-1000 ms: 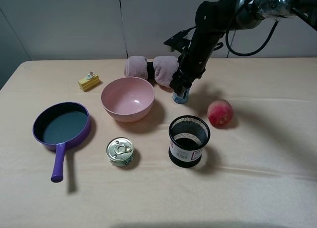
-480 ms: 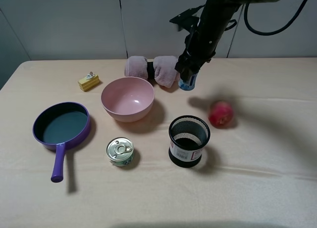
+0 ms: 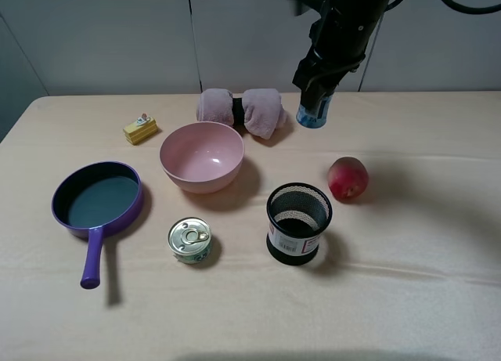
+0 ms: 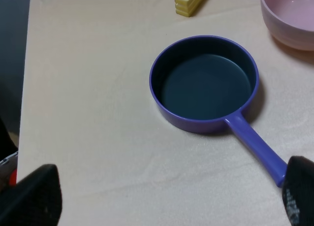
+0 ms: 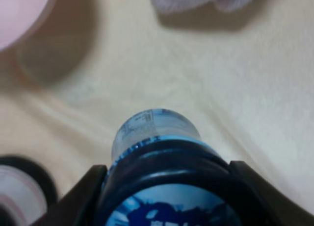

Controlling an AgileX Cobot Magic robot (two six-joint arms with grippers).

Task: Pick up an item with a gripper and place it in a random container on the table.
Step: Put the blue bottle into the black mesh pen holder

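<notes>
My right gripper (image 3: pixel 314 109) is shut on the small bottle (image 3: pixel 315 115) with a blue-white label and holds it in the air, above the table near the back, right of the pink rolled towel. In the right wrist view the bottle (image 5: pixel 157 133) fills the middle, seen end-on between the black fingers (image 5: pixel 83 196). The black wire-mesh cup (image 3: pixel 298 222) with a white-and-red label stands upright on the beige table (image 3: pixel 423 298), well in front of and below the bottle. My left gripper (image 4: pixel 167 196) is open and empty above the table, near the purple pan.
A pink bowl (image 3: pixel 202 156), a purple frying pan (image 3: pixel 98 200), a silver pull-tab tin (image 3: pixel 189 240), a red peach (image 3: pixel 347 178), a yellow cake piece (image 3: pixel 139 129) and a pink rolled towel (image 3: pixel 239 109) lie around the cup. The pan (image 4: pixel 205 84) also shows in the left wrist view.
My right gripper has lifted the bottle off the table and carried it up and slightly right. The peach rocked a little and settled. The left arm has not moved.
</notes>
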